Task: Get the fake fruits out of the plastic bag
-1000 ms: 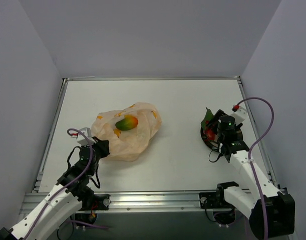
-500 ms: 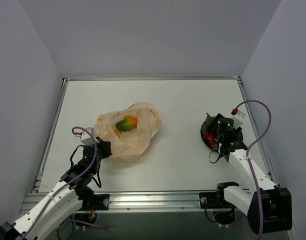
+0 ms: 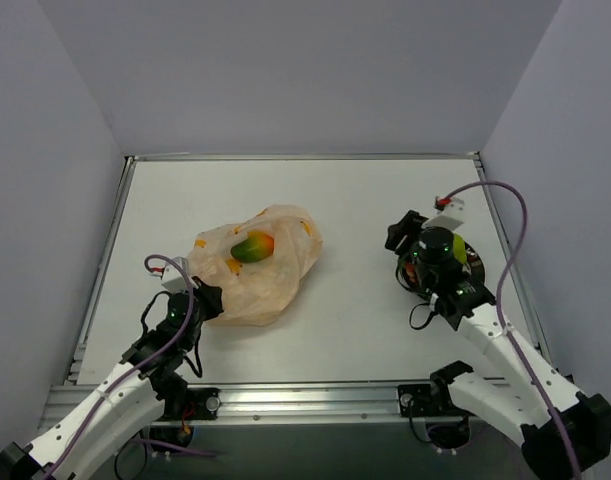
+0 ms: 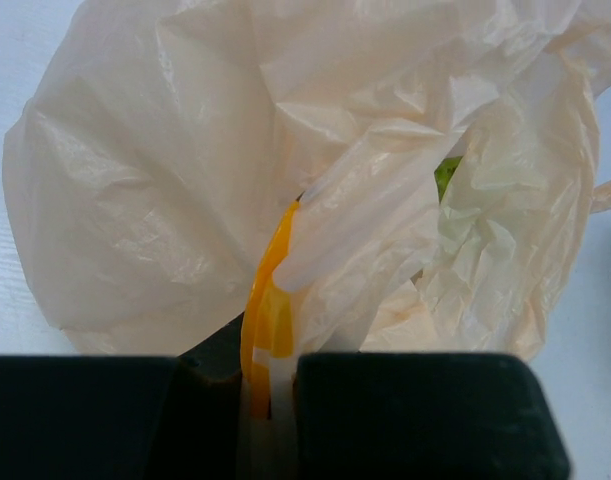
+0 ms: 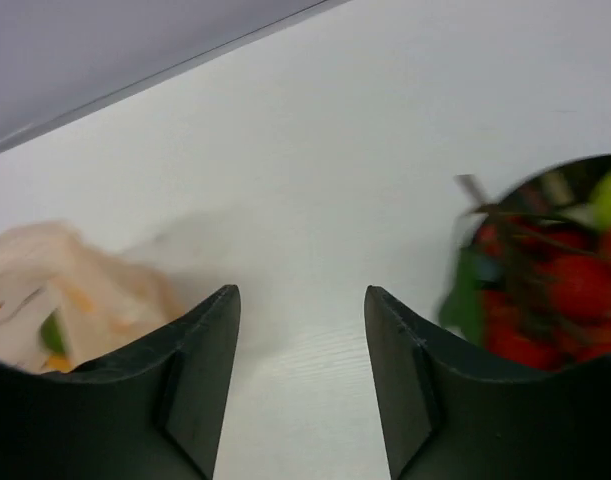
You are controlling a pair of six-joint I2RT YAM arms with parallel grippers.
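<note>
The peach-orange plastic bag (image 3: 255,265) lies left of the table's middle, with a green-and-orange fake fruit (image 3: 251,246) showing through its top. My left gripper (image 3: 205,298) is shut on the bag's near edge; the left wrist view shows a pinched fold of the bag (image 4: 270,330) with a yellow mark between the jaws. My right gripper (image 3: 398,232) is open and empty, just left of a dark plate (image 3: 473,268) that holds red and green fake fruits (image 5: 555,290). The bag also shows at the left of the right wrist view (image 5: 55,300).
The white table ends in a metal rail at the near edge (image 3: 305,395). Grey walls stand close on the left, right and far sides. My right arm covers most of the plate in the top view.
My right gripper has swung left, away from over the plate, and now points toward the bag. My left gripper and the bag have hardly moved.
</note>
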